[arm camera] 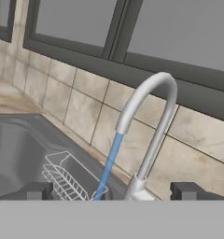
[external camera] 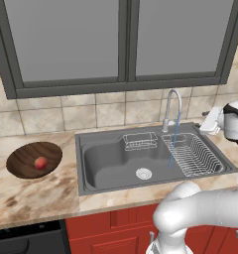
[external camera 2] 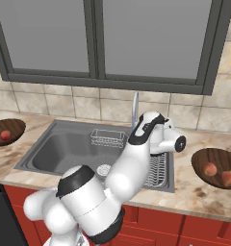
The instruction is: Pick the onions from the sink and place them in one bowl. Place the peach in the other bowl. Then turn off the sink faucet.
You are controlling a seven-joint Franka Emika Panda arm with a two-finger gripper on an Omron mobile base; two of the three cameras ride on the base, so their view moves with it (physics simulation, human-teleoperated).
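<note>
Sink faucet running (blue stream), end effector open

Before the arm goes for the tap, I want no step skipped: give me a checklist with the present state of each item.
1. Onions in the right bowl: ok, two there.
2. Peach in the left bowl: ok.
3. Sink free of produce: ok.
4. Water off: not ok, a blue stream runs from the faucet.
5. Gripper open, facing the faucet: ok.
6. Lever position: cannot tell.
</note>
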